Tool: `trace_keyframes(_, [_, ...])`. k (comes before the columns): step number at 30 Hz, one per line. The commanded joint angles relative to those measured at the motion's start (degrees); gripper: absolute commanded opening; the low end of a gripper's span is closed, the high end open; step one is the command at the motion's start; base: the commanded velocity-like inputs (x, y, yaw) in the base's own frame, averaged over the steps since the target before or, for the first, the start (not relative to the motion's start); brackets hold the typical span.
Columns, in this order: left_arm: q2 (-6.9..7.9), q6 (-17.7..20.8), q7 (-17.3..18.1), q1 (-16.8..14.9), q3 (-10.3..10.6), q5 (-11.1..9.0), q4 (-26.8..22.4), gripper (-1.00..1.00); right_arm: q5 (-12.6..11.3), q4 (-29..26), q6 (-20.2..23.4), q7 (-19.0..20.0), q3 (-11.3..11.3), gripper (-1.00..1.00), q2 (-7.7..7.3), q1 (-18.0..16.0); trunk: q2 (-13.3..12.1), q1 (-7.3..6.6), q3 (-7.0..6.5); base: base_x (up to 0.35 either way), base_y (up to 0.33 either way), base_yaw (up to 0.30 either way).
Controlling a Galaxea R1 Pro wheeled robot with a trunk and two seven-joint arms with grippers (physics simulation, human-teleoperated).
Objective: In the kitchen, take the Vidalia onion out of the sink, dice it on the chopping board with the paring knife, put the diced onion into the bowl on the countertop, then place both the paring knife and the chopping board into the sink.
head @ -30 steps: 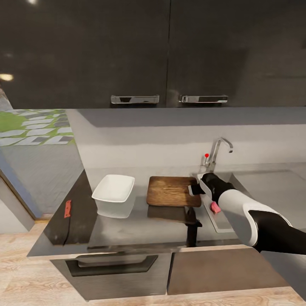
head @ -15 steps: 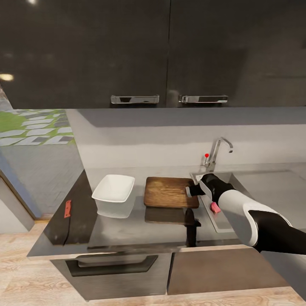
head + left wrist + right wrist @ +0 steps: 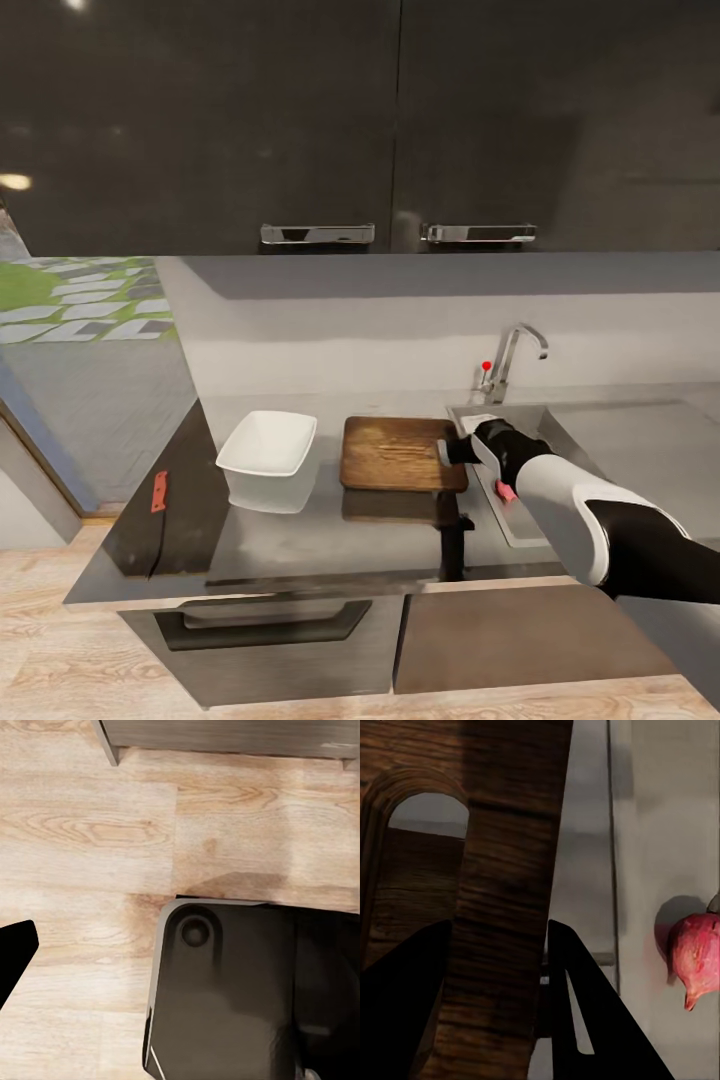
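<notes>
At the near end of the countertop [image 3: 330, 540], on its dark left part, the paring knife [image 3: 158, 500] was seen lying flat, red-orange handle toward the wall and dark blade toward the front edge, well apart from everything else. In the left wrist view a pale wooden floor [image 3: 90, 832] and a dark rounded part of the robot's base [image 3: 240, 990] were shown; one dark finger of the left gripper [image 3: 15, 952] was glimpsed at the frame's edge, and whether that gripper was spread or closed could not be told.

Further in, the white bowl [image 3: 268, 450] was seen standing upright on the counter, just beside the left end of the chopping board [image 3: 395, 452], with a narrow gap between them. The board was held at its right end by the right gripper [image 3: 452, 450], raised slightly off the counter, with its shadow cast on the surface below. In the right wrist view the handle bar of the board [image 3: 502, 930], next to its arched cut-out, was seen clamped between the two dark fingers [image 3: 585, 1005], which were closed against the wood on both sides.

To the right of the board, the sink [image 3: 530, 415] was seen set into the counter. The Vidalia onion [image 3: 505, 491] was seen lying in the basin, partly hidden by the white forearm; from the wrist camera its pink bulb [image 3: 695, 956] was shown resting on the grey steel, apart from the board.

At the back, the chrome faucet [image 3: 515, 355] with its red knob [image 3: 486, 366] was seen against the grey wall, under dark upper cabinets [image 3: 360, 120].
</notes>
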State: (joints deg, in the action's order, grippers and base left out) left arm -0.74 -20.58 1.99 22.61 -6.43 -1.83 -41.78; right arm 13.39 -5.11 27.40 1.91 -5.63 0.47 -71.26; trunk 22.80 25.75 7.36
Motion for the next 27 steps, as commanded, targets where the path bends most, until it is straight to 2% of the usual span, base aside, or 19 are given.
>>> trace_keyframes(1, [-0.05,-0.04,0.21,0.02,-0.16,-0.19,-0.07,1.00,0.90,0.05,-0.05,0.20,-0.50,-1.00,0.10,0.04,0.12,0.04,0.11,0.000,0.000,0.000])
trace_keyframes(5, [-0.05,-0.04,0.21,-0.01,-0.16,-0.19,-0.06,1.00,4.78,0.47,-0.58,0.23,-0.22,-1.00,0.31,0.16,0.12,0.04,0.11,0.000,0.000,0.000])
trace_keyframes(8, [-0.05,-0.04,0.21,-0.01,-0.16,-0.19,-0.06,1.00,6.66,0.65,-0.65,0.27,-0.17,-1.00,0.48,0.18,0.12,0.04,0.11,0.000,0.000,0.000])
trace_keyframes(20, [-0.05,-0.05,0.21,0.00,-0.16,-0.19,-0.06,1.00,7.38,0.79,-0.41,0.27,-0.17,-1.00,0.43,0.23,0.12,0.04,0.11,0.000,0.000,0.000])
trace_keyframes(27, [-0.05,-0.03,0.21,0.00,-0.14,-0.17,-0.06,1.00,7.42,0.78,-0.34,3.23,-0.17,-1.00,0.46,0.22,0.12,0.04,0.11,0.000,0.000,0.000])
